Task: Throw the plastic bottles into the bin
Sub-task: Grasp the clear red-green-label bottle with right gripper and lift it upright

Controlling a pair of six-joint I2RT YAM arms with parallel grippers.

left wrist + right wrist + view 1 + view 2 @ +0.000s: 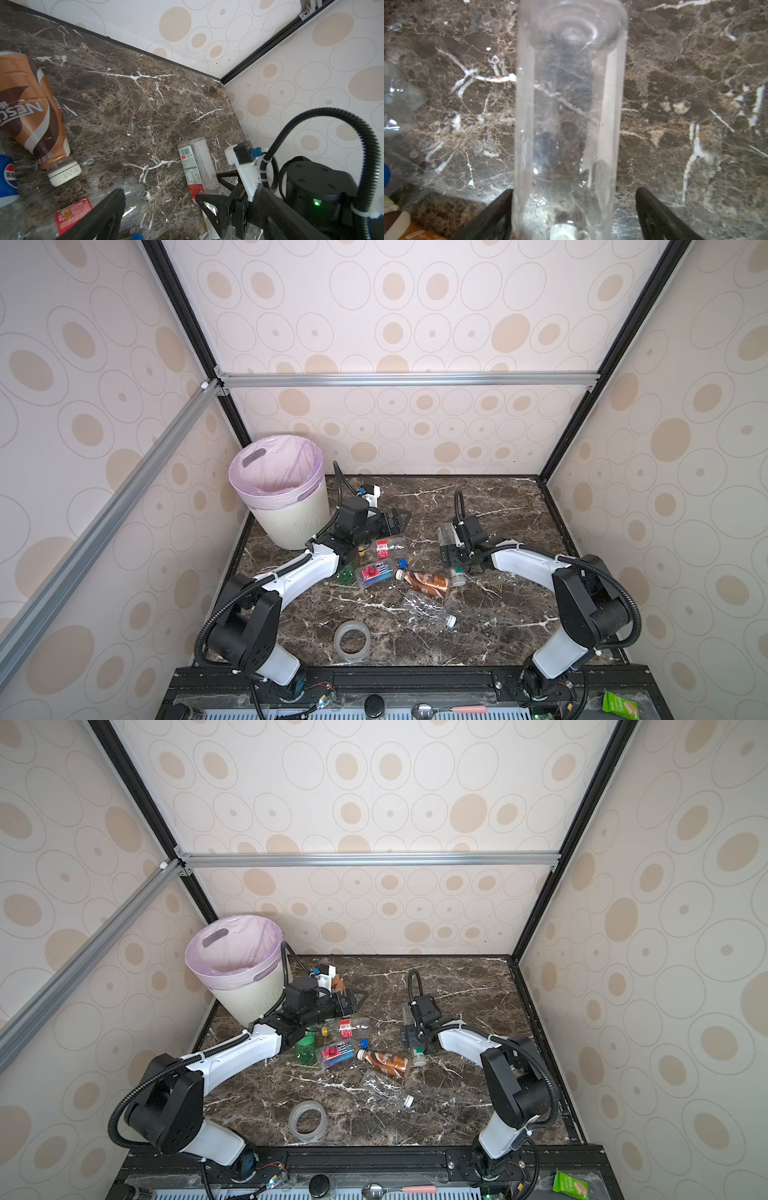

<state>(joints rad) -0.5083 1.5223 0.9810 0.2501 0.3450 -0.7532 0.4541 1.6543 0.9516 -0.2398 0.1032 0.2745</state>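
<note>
Well apart from the bin (291,522), the clear bottle (571,93) looks light, slick, crushable; the right gripper (574,190) straddles its shoulder, jaws wide.

In both top views the camera head is looking steeply down from high above the near edge, taking in the whole marble table (498,497) and the walls (415,323) around it. The pair are sharing almost the same scene, each showing the bin (249,1006) at the far left. The left wrist camera is sitting well above the table's left half and facing the far right corner. It is catching the right gripper (207,187) astride a clear bottle (197,164), which both top views are also showing. The right wrist camera is pointing down at the marble from very close, filling its frame with that same bottle.
</note>
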